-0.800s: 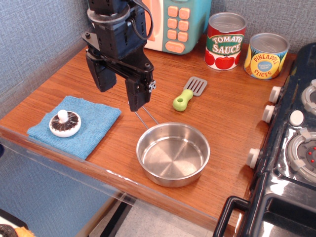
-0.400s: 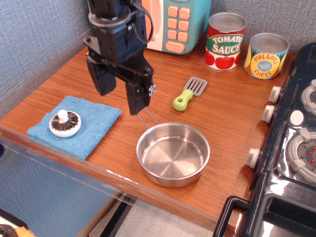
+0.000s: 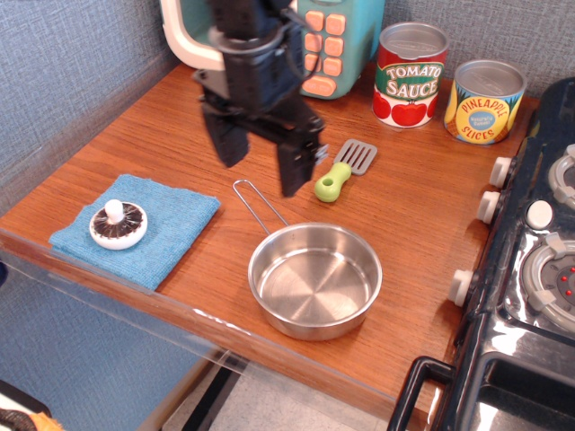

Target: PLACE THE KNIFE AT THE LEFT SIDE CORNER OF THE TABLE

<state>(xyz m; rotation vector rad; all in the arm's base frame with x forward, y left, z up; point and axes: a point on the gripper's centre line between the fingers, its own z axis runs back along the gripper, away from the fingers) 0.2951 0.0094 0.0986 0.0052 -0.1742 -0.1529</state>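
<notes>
The knife [image 3: 344, 168] is a small toy spatula with a lime-green handle and a grey slotted head. It lies flat on the reddish-brown wooden table [image 3: 422, 215], toward the back middle. My black gripper [image 3: 260, 171] hangs above the table just left of the knife's handle. Its two fingers are spread apart and hold nothing. The right finger [image 3: 294, 171] hangs higher than the green handle and does not touch it.
A steel pan [image 3: 314, 278] with a wire handle sits at the front middle. A blue cloth [image 3: 137, 227] with a mushroom [image 3: 118, 224] lies at the front left. Two cans [image 3: 410, 74] and a toy microwave [image 3: 314, 40] stand at the back. A black stove [image 3: 530, 269] fills the right.
My gripper has moved right, from over the pan's wire handle to beside the knife. The wire handle now shows fully. Nothing else moved.
</notes>
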